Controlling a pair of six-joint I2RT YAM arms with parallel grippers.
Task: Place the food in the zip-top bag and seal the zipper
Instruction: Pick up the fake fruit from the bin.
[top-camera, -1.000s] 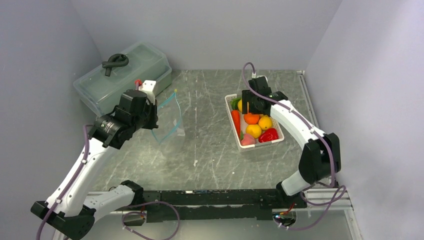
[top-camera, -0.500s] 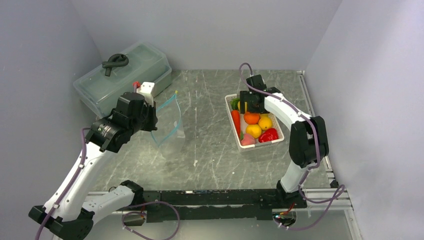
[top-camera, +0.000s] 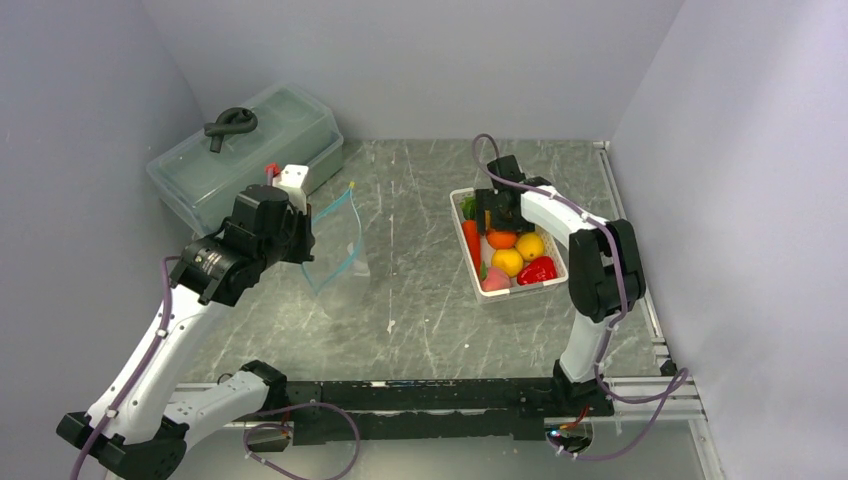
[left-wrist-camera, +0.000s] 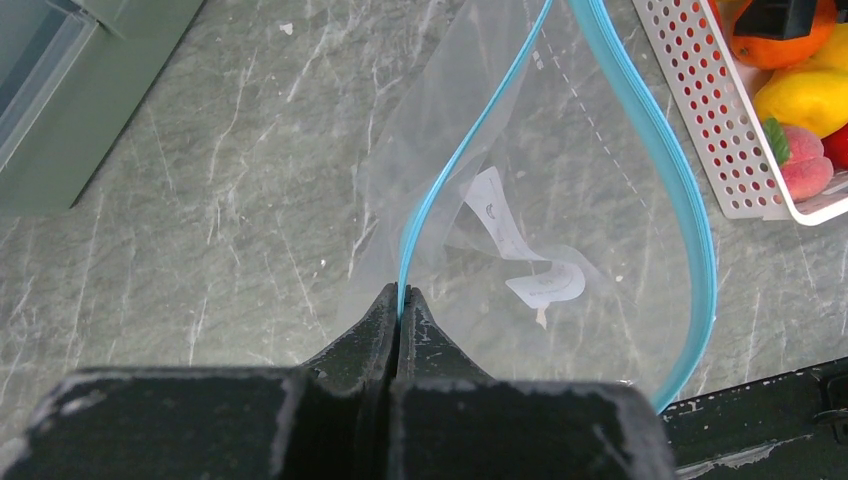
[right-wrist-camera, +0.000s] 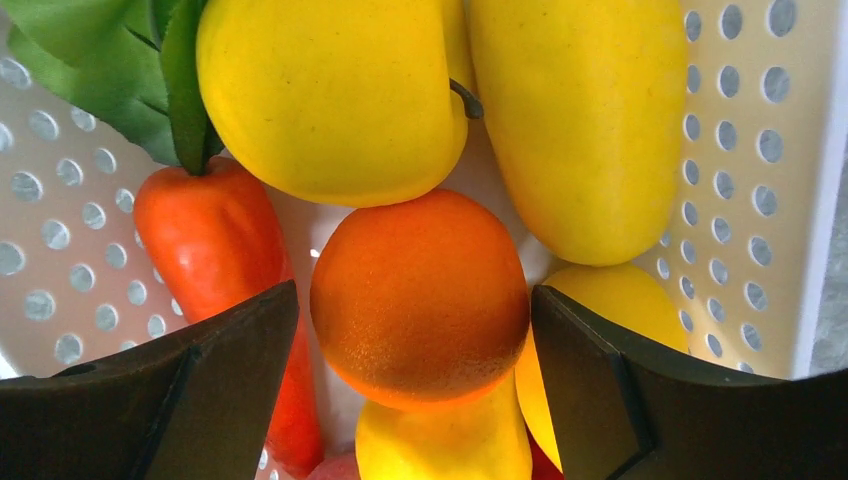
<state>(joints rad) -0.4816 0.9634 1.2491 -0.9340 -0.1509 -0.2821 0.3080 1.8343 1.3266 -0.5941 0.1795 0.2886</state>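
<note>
The zip-top bag (top-camera: 338, 243) hangs open on the left of the table. My left gripper (left-wrist-camera: 400, 298) is shut on one side of its teal zipper (left-wrist-camera: 468, 152), and the other side of the strip bows out to the right. The food lies in a white basket (top-camera: 523, 289): an orange (right-wrist-camera: 420, 295), yellow fruits (right-wrist-camera: 330, 95), a carrot (right-wrist-camera: 210, 235), a red pepper (top-camera: 538, 270) and a pink peach (top-camera: 495, 281). My right gripper (right-wrist-camera: 415, 300) is low over the basket and open. Its fingers stand on either side of the orange with small gaps.
A large translucent lidded box (top-camera: 250, 150) with a black handle sits at the back left, just behind my left arm. A paper label (left-wrist-camera: 525, 255) lies inside the bag. Grey walls close in the table on the left, back and right.
My right gripper has dropped lower into the basket around the orange and opened wider. The left gripper shifted slightly and still holds the bag's mouth open.
</note>
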